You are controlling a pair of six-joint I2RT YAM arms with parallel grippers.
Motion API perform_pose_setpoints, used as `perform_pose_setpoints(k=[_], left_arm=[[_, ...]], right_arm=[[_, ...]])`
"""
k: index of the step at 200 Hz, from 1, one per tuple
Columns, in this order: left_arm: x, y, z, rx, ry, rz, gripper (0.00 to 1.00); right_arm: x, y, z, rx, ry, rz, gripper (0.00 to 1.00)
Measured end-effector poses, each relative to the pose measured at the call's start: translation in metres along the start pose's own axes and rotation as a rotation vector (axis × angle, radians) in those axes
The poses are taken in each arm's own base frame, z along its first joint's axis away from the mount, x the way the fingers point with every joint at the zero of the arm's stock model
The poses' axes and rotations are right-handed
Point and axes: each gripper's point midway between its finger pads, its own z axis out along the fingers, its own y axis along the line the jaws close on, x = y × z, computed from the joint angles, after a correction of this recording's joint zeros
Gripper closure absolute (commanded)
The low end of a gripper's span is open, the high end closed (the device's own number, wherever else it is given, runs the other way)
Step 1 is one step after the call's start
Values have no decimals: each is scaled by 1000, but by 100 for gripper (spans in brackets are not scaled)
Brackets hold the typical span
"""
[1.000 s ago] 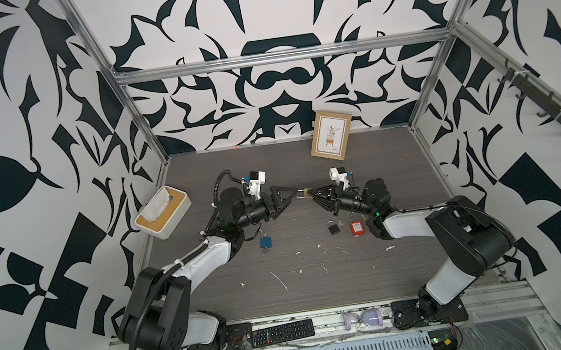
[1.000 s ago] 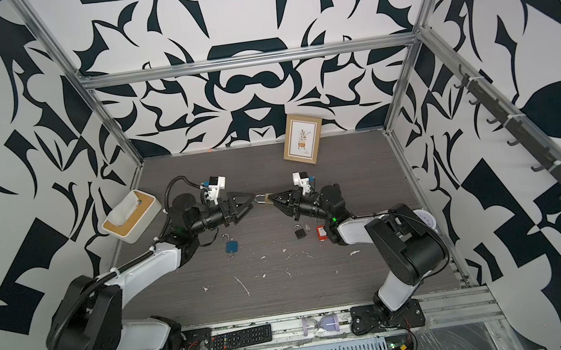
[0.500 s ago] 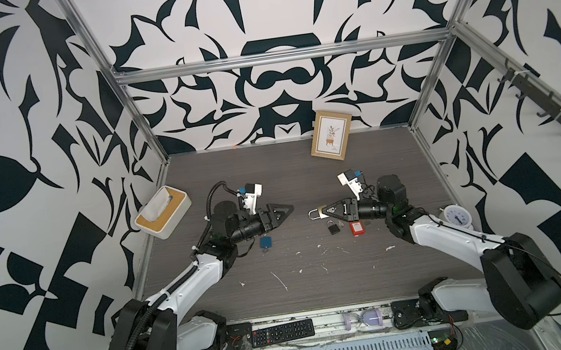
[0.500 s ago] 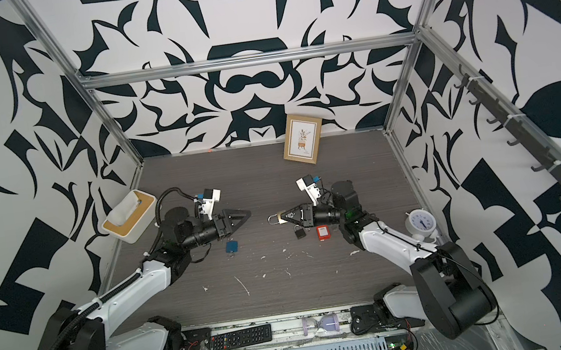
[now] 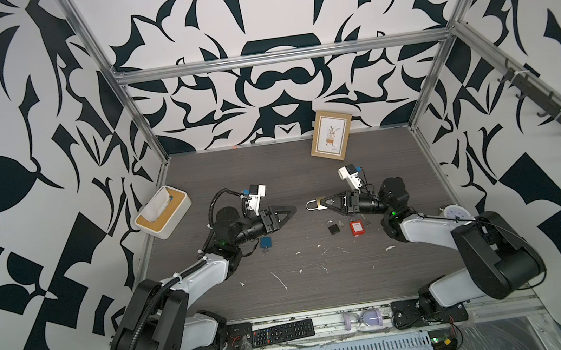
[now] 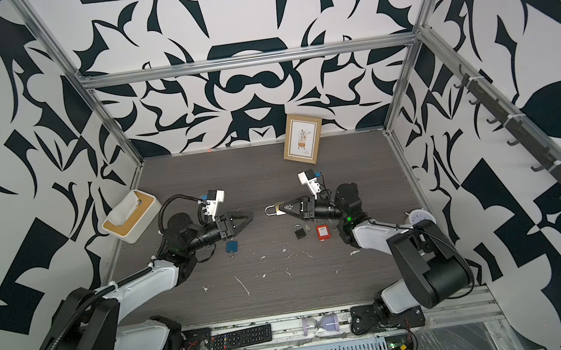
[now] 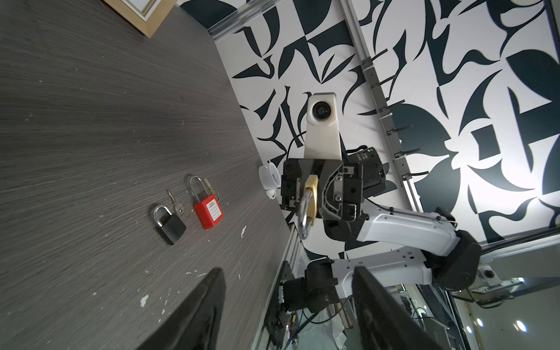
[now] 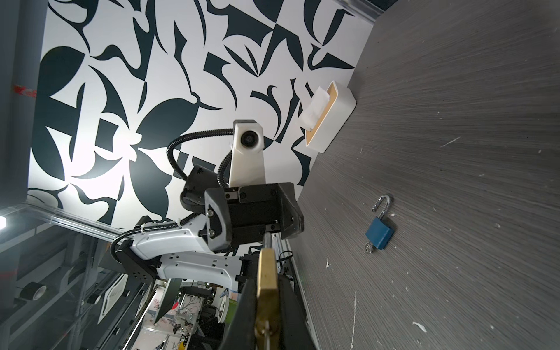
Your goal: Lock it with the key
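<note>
Change: 1 second ago the 2 arms met over the middle of the desk (image 5: 271,169), with the left fingers (image 5: 282,215) right up against the brass padlock (image 5: 317,203). Now both have drawn back and a clear gap lies between them.
Left fingers: apart, though narrower than 1 second ago, with nothing between them.
Right fingers (image 5: 337,203): clamped on the padlock's brass body, holding it off the desk with the shackle pointing at the left arm.
Meaning for the task: I judge that the left arm has ended its touch on the padlock and let go. Whether the padlock is now locked is not settled.
Shackle: in both top views it reads as a closed loop. The left wrist view sees it nearly edge-on and cannot confirm that.
Key: not made out for certain. In the right wrist view a thin piece shows at the body's near end between the fingers, and it may be a key.
Left wrist view adds: a black padlock (image 7: 169,222) and a red padlock (image 7: 209,212) lie side by side on the desk, with loose keys (image 7: 178,206) between them. In the top views these are only small shapes.
Right wrist view adds: a blue padlock (image 8: 378,233) lies on the desk with its shackle swung open.
Risk: if the brass shackle is not fully seated, the padlock is not yet locked.
</note>
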Motion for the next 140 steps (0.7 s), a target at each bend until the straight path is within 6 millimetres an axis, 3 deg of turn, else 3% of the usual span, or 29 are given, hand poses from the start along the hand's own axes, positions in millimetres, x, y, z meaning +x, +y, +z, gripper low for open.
perform_pose_setpoints(k=[35, 77, 140], left_arm=[[1, 10, 10, 28, -3, -53, 48], [0, 15, 17, 65, -8, -91, 54], [-4, 0, 23, 112, -7, -76, 59]], right_arm=[[-6, -10, 3, -14, -24, 78, 100], [-9, -5, 3, -34, -35, 77, 100], [-8, -7, 3, -25, -35, 81, 100]])
